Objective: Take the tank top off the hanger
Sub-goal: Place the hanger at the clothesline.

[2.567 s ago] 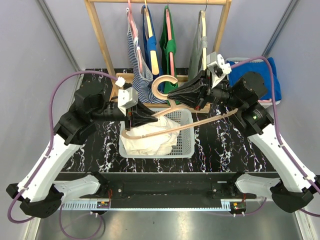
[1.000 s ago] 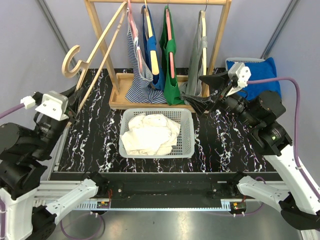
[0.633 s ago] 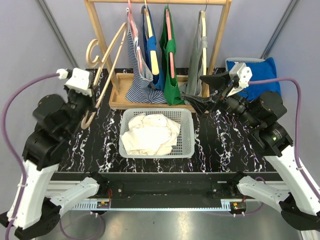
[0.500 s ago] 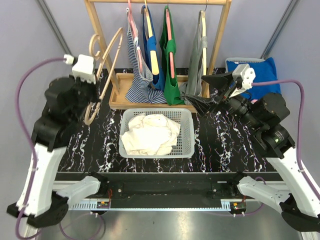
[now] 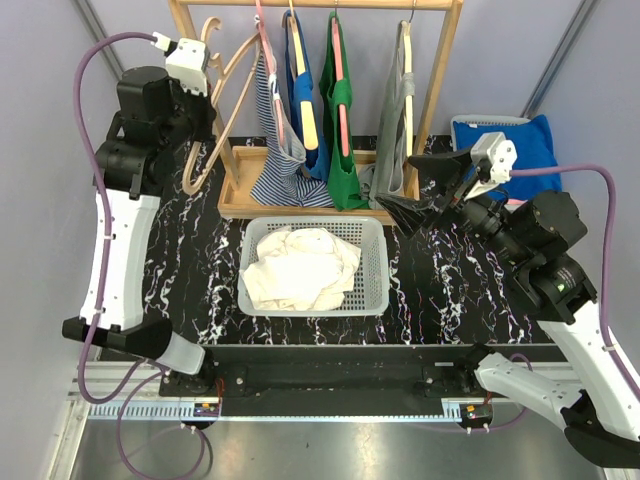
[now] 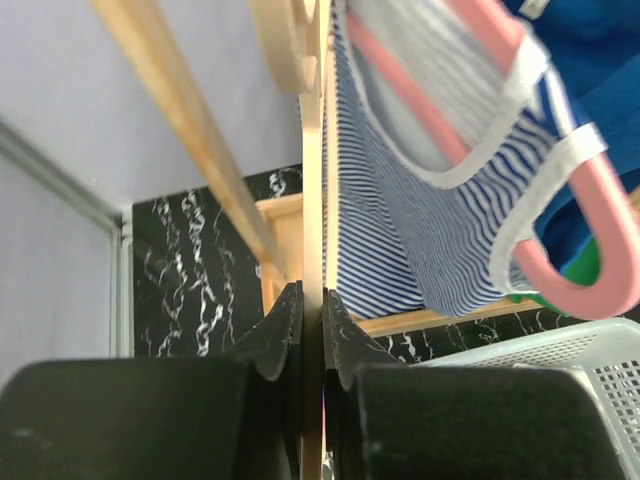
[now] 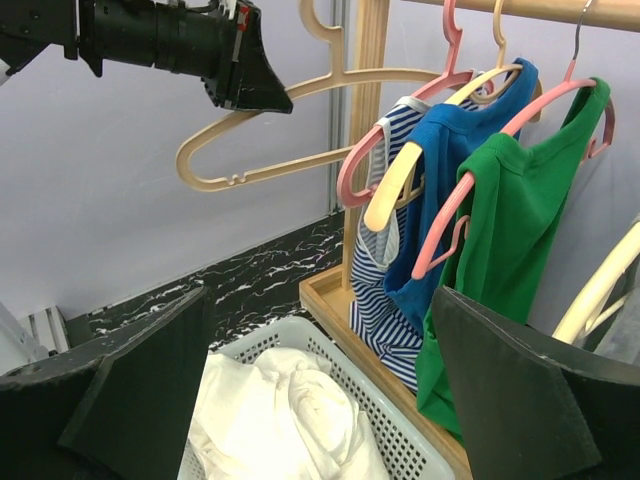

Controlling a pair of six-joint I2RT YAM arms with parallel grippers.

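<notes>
Left gripper, clamped on bare beige wooden hanger, now higher, at 11 o'clock by wooden clothes rack. Right gripper now spread wide, 3 o'clock. One cream tank top in one white plastic basket, centre. Four hung garments.

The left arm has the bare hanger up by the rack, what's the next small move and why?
Probably ease the left gripper toward the rail so the wooden hanger can hook on, left of the striped top. The hanger is bare and clamped, and the white top lies in the basket.
</notes>
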